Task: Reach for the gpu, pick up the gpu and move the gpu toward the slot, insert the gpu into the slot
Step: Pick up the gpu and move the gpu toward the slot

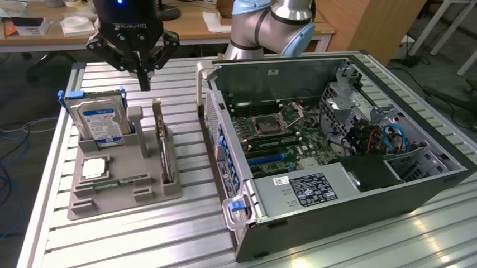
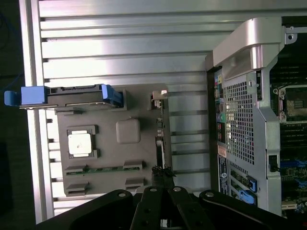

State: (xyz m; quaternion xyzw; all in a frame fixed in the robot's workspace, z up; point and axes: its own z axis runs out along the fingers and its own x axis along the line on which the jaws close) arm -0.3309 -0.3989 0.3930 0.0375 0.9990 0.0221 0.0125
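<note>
"What did the gpu [image 1: 163, 146] look like?"

"It was a thin dark card. It stood on its long edge in a groove of the grey holder [image 1: 149, 194], with a pale metal bracket [image 2: 159, 94] at the end farther from the exterior camera."

"And the claw?"

"The gripper [image 1: 144, 82] hung above the far end of the holder. Its fingers were clenched together on nothing, apart from the card."

"What sat around it?"

"Three things shared the holder, toward the exterior view's left. A hard drive [image 1: 100, 123] with a blue label stood upright. A square processor chip [image 1: 95, 167] lay flat, with a narrow green memory stick [image 1: 123, 182] nearer the camera. A grey post [image 1: 135, 118] rose between the drive and the card."

"Was anything in the way?"

"The open computer case [image 1: 328, 192] lay on the slatted metal table [image 1: 134, 234], near the holder on the exterior view's right. Its near wall stood between the card and the motherboard [image 1: 276, 131]."
</note>
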